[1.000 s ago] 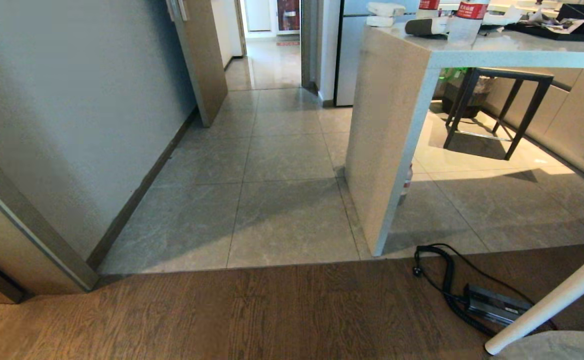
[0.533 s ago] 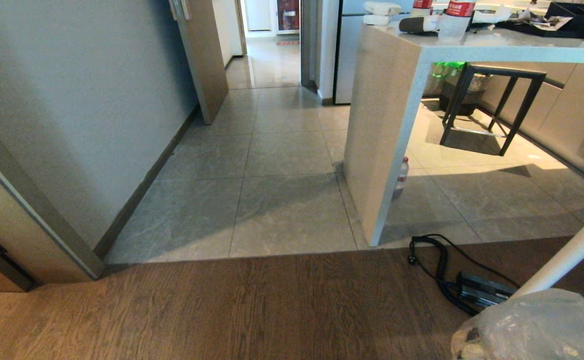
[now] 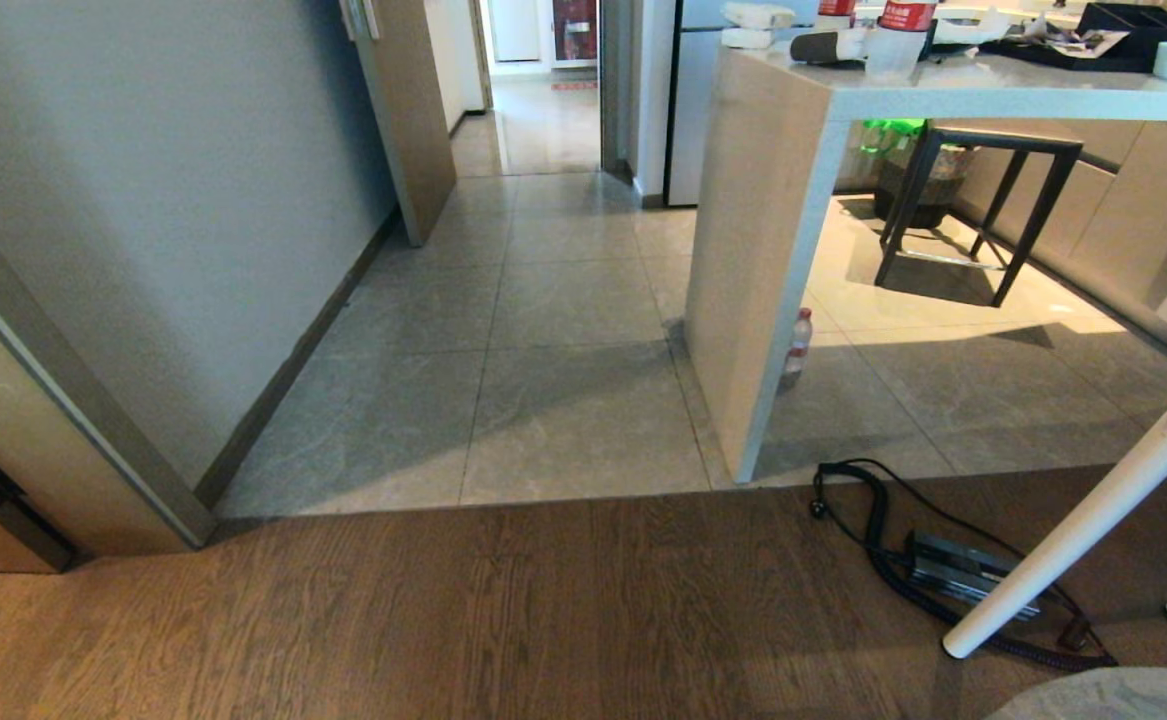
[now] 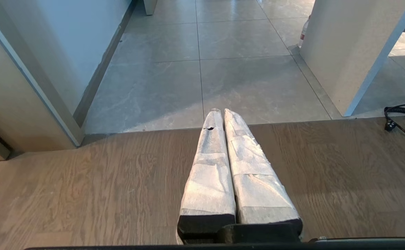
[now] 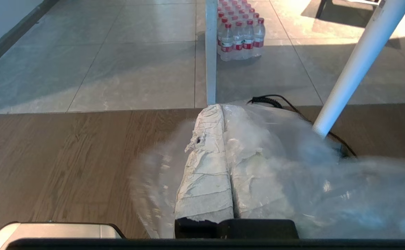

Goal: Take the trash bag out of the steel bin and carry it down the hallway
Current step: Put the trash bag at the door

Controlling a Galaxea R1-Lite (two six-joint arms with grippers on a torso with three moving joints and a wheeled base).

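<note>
1. Largest risk: the hallway (image 3: pixel 543 330) ahead is narrow. Its tiled run is squeezed between the grey wall (image 3: pixel 163 200) on my left and the counter end panel (image 3: pixel 753 290) on my right. A drift to the right would likely drag the load against that panel.
2. Next risk: the white table leg (image 3: pixel 1073 540) stands close on my right, near the bag's side. A snag there could tear the thin film or pull it out of my grip.
3. On the wood floor by that leg lies a black power brick with coiled cord (image 3: pixel 943 575); my base or the hanging load could catch it.
4. The trash bag (image 5: pixel 292 180) is out of the bin. My right gripper (image 5: pixel 222 108) has its fingers pressed together, pinching the plastic, which billows around them.
5. My left gripper (image 4: pixel 220 111) is closed on nothing, its wrapped fingers touching, pointing at the wood-to-tile seam.
6. View differences: the head view shows only a pale sliver of the bag at its lower right edge and neither gripper; only the right wrist view shows the grip. That view alone also shows a pack of water bottles (image 5: pixel 238 36) past the panel. I see what may be a steel bin at that view's lower left edge.
</note>
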